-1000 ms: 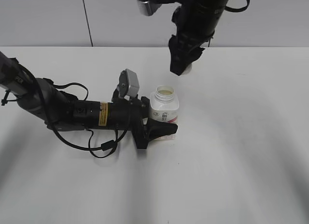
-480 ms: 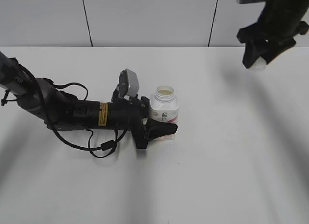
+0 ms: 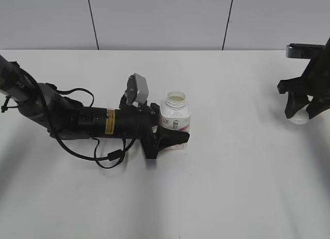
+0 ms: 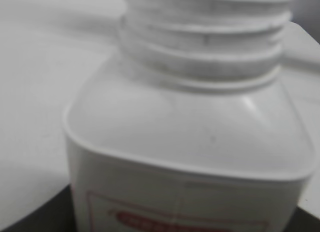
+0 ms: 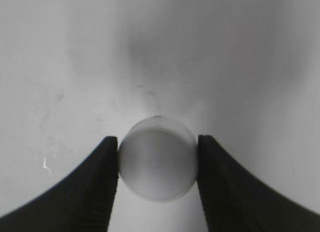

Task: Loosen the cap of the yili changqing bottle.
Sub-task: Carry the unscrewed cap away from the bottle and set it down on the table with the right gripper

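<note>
The yili changqing bottle stands upright mid-table, white with a pink-red label, its wide threaded neck open and capless. My left gripper lies low along the table and is shut on the bottle's lower body. In the left wrist view the bottle fills the frame and the jaws are barely visible at the bottom corners. My right gripper is at the far right, low over the table, shut on the small round white cap. The right wrist view shows the cap pinched between both black fingers.
The white table runs to a grey panelled wall at the back. The left arm's body and cables lie across the left of the table.
My right gripper has carried the cap from above the bottle to the far right and down close to the table. The left gripper and bottle have not moved.
</note>
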Controlling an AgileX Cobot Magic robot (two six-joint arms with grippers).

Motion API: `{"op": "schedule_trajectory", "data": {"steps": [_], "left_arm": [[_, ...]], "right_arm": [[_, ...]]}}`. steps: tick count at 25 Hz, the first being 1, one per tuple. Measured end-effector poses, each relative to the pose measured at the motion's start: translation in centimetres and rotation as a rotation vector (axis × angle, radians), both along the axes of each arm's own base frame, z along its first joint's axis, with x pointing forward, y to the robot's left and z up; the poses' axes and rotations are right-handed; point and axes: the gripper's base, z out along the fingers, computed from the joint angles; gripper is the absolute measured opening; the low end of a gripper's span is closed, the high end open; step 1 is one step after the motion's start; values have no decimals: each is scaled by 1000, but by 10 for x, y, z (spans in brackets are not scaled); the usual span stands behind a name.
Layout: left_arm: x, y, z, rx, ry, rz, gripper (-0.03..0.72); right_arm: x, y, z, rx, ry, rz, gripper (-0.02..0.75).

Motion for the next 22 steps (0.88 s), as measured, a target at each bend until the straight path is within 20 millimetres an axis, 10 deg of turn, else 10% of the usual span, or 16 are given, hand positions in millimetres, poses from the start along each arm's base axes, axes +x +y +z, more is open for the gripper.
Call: {"op": "schedule_trajectory", "data": {"steps": [18, 22], "left_arm": [[1, 0, 1, 12, -4, 2, 421], [1, 0, 1, 12, -4, 2, 421]], "right_arm": [[-1, -3, -31, -15, -59, -37, 386], [-1, -3, -31, -15, -59, -39, 500]]}}
